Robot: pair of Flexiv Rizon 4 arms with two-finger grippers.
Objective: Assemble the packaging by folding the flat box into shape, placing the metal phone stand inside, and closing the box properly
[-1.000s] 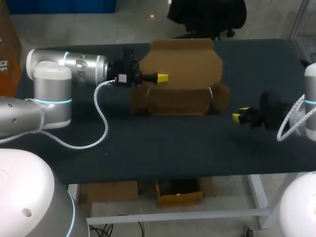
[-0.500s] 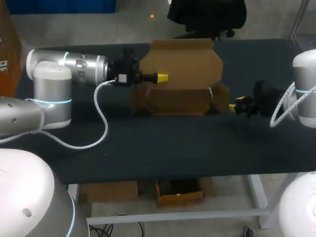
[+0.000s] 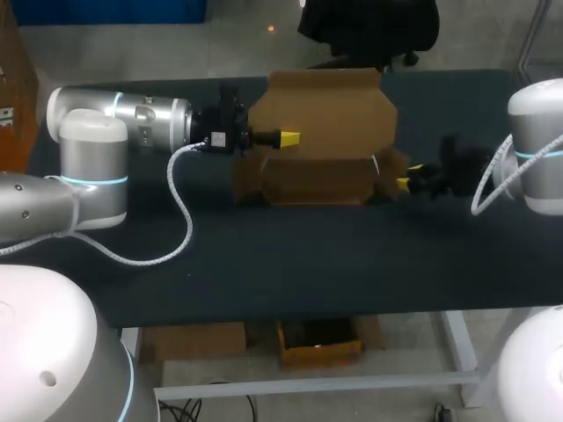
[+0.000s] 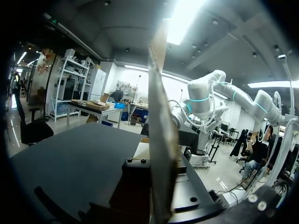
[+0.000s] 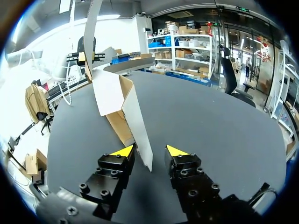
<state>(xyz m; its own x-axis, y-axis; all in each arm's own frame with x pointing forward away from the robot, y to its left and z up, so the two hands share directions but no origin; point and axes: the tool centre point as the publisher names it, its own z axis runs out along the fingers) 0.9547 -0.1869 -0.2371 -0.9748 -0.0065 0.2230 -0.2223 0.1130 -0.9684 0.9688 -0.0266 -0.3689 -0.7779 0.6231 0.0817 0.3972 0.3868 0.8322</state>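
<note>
A brown cardboard box [image 3: 308, 178] stands open in the middle of the table, its big lid flap [image 3: 325, 112] upright behind it. My left gripper [image 3: 288, 138] comes in from the left and is shut on that lid's edge. In the left wrist view the lid [image 4: 159, 140] rises edge-on from between the fingers. My right gripper [image 3: 405, 184] is at the box's right end. In the right wrist view the side flap [image 5: 138, 123] has its corner between the open fingers of my right gripper [image 5: 149, 150], nearer one fingertip [image 5: 123, 151]. The metal phone stand does not show in any view.
The dark table [image 3: 290, 264] has bare surface in front of the box, up to its front edge. The left arm's white cable [image 3: 180, 220] loops over the table at the left.
My right arm has moved left and back toward the box's right end, bringing its fingers around the side flap. The left arm and the lid have kept still.
</note>
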